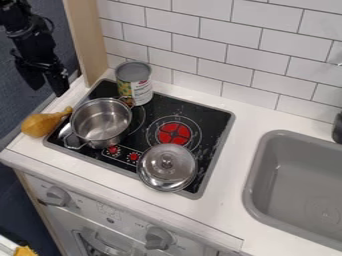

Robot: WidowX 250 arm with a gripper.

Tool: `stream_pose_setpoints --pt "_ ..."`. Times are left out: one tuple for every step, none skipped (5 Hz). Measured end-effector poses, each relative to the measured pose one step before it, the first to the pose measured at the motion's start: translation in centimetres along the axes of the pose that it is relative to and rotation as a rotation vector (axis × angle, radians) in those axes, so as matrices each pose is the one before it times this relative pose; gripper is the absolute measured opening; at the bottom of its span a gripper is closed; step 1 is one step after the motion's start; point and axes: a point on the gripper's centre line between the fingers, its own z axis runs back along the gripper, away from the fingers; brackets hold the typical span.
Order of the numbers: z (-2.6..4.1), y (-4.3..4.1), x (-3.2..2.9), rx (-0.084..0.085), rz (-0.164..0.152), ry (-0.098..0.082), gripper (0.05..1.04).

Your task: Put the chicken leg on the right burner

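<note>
White tiles (200,60) back the scene, and there's the chicken leg (39,125) at left, beside the pot (99,131), slanting along its length, fat end lower left, bone end aimed upper right! Upper left hangs the gripper (47,91), fingers spread, the arm (23,25) cropped. Most of the left burner (139,116) hides behind that pot; a dark item (337,128) is cut off at right, hard to identify.

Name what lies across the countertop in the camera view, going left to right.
Chicken leg → pot → lid → sink.
</note>
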Motion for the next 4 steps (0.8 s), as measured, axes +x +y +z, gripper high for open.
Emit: stream_pose_setpoints --pt "-1.869 0.908 -0.592 0.0185 -0.0182 0.0423 1.001" --pt "-1.672 0.162 -0.021 -0.0174 -0.0142 0.024 1.001" --pt "-1.575 -0.591 0.222 -0.0512 -0.0321 0.0052 1.0" --pt "-0.847 -0.117 0.096 -0.0226 -0.0187 0.0167 1.0"
